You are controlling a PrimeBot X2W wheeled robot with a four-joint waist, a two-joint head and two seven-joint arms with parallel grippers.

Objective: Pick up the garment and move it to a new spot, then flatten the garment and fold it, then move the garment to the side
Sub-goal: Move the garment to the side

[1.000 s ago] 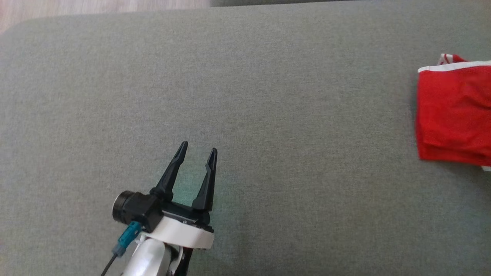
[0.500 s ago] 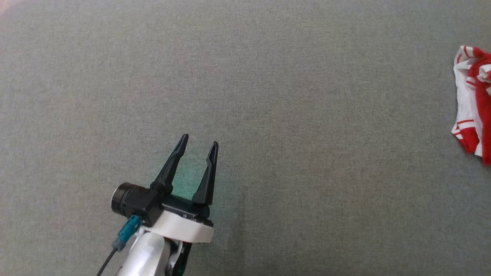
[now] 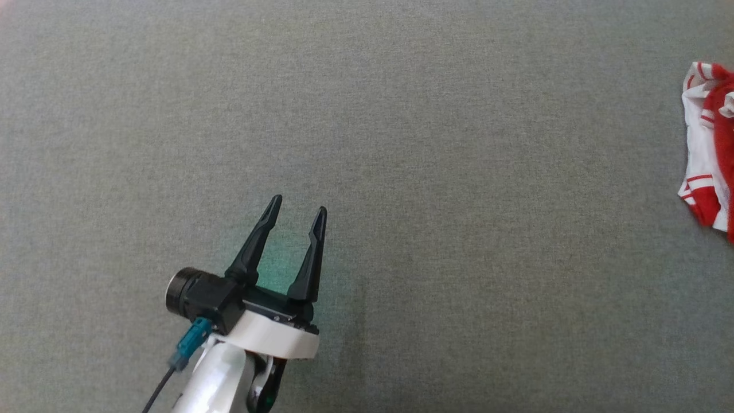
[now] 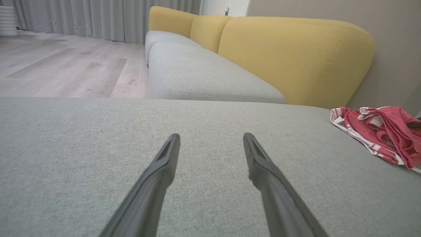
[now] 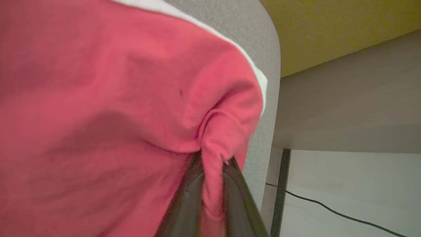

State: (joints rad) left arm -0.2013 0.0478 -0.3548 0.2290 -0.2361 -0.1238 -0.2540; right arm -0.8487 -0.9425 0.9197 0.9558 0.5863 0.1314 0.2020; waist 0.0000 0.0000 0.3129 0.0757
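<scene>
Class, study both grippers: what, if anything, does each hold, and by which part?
The right gripper is shut on the red garment, pinching a bunched fold near its white-trimmed edge. The left gripper is open, holding nothing.

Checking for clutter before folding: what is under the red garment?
The grey cushion lies under the garment; the patch it covers is hidden. The right gripper pinches one fold.
</scene>
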